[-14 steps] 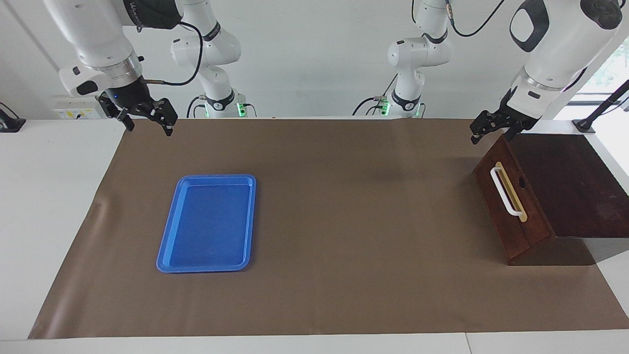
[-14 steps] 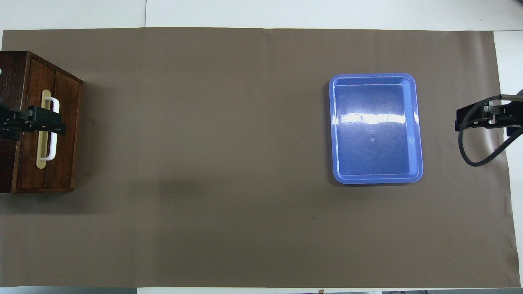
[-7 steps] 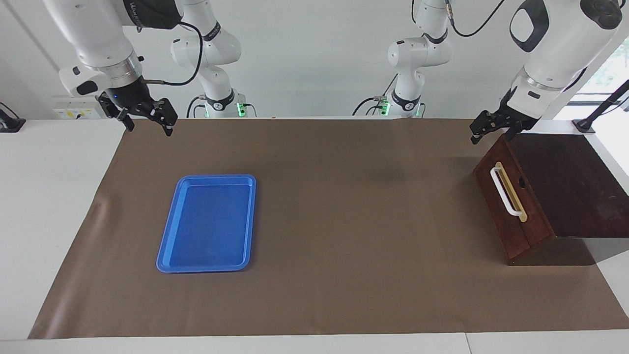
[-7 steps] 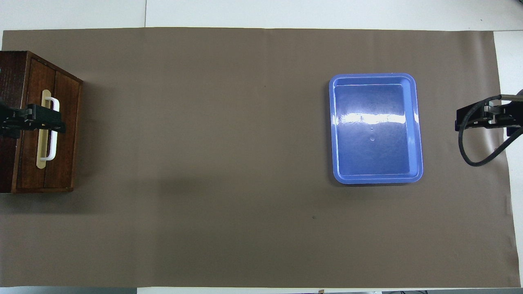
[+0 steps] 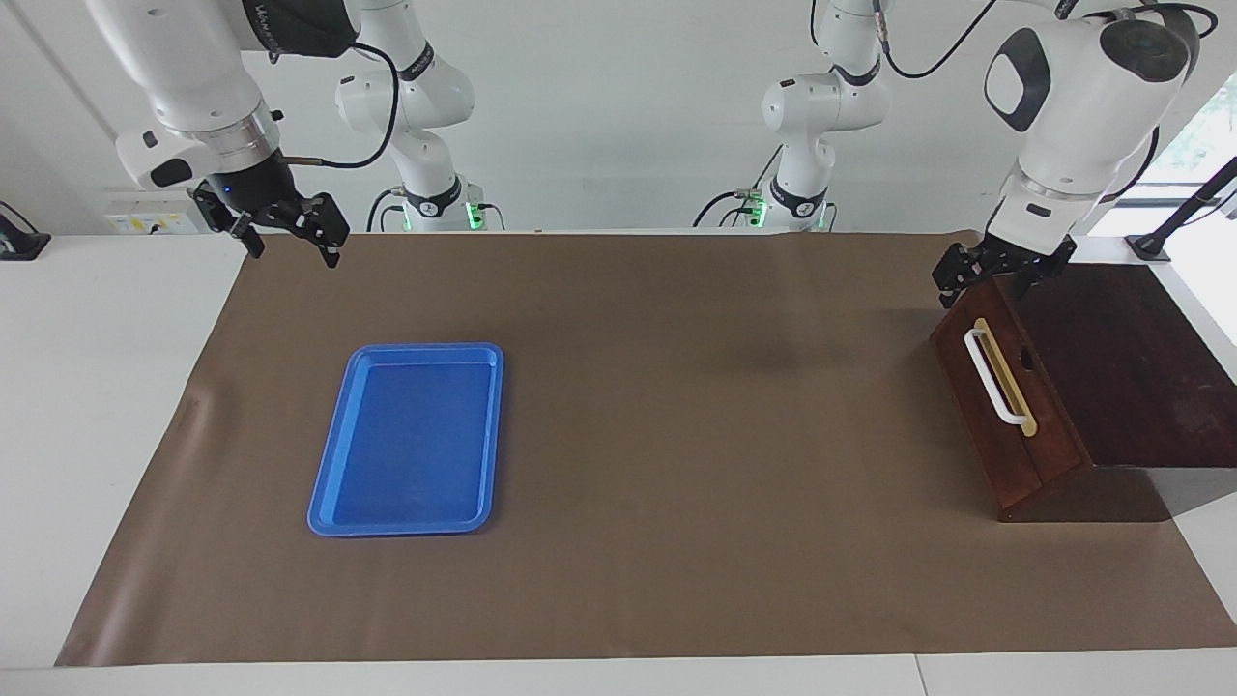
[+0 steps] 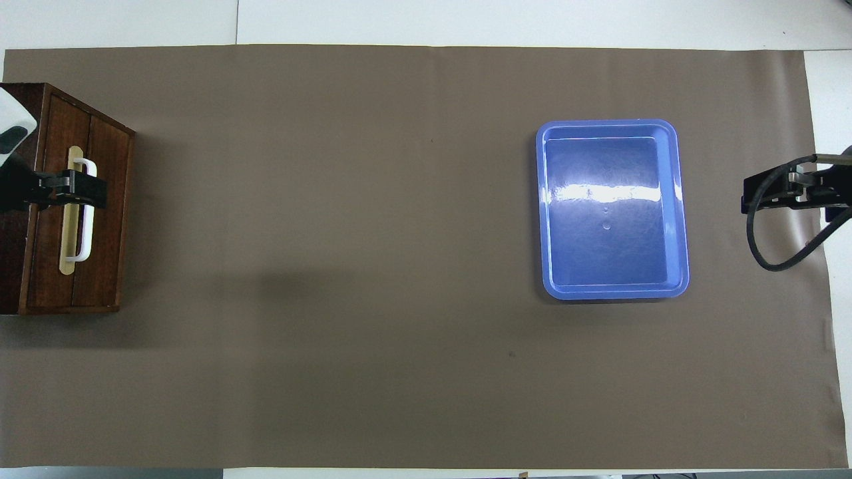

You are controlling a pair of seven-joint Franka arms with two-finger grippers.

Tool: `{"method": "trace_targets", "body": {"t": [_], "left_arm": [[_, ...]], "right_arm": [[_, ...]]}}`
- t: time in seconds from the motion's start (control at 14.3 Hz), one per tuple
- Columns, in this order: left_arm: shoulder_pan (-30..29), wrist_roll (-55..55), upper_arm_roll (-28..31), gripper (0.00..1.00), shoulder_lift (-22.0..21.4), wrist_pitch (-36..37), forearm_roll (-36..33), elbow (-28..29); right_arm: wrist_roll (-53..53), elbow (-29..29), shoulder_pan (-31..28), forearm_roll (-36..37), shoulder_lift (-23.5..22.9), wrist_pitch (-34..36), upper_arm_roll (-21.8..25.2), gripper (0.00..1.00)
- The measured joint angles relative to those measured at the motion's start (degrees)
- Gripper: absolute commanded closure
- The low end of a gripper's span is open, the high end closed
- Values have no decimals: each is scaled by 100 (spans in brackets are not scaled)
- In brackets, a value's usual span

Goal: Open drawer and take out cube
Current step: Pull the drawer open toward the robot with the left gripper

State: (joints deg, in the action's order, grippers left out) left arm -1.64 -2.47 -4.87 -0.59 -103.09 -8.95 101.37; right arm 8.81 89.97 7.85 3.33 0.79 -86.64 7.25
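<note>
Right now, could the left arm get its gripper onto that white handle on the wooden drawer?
Probably yes. The left gripper, open, hangs just above the shut drawer, and nothing lies between it and the white handle.

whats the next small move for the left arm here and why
Probably lower the left gripper onto the white handle and close on it. The drawer is shut, so no cube shows; the open gripper hangs over the box's top edge, above the handle, touching nothing. The right gripper waits open, near the blue tray.
</note>
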Motion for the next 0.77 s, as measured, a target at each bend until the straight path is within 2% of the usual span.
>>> {"method": "trace_targets", "body": {"t": [0.35, 0.77], "left_arm": [[192, -244, -22, 0, 200, -730, -1066, 582], [128, -575, 44, 0, 760, -1664, -1479, 959]], "right_arm": [[0, 0, 0, 0, 0, 0, 0, 0], [0, 0, 0, 0, 0, 0, 0, 0]]}}
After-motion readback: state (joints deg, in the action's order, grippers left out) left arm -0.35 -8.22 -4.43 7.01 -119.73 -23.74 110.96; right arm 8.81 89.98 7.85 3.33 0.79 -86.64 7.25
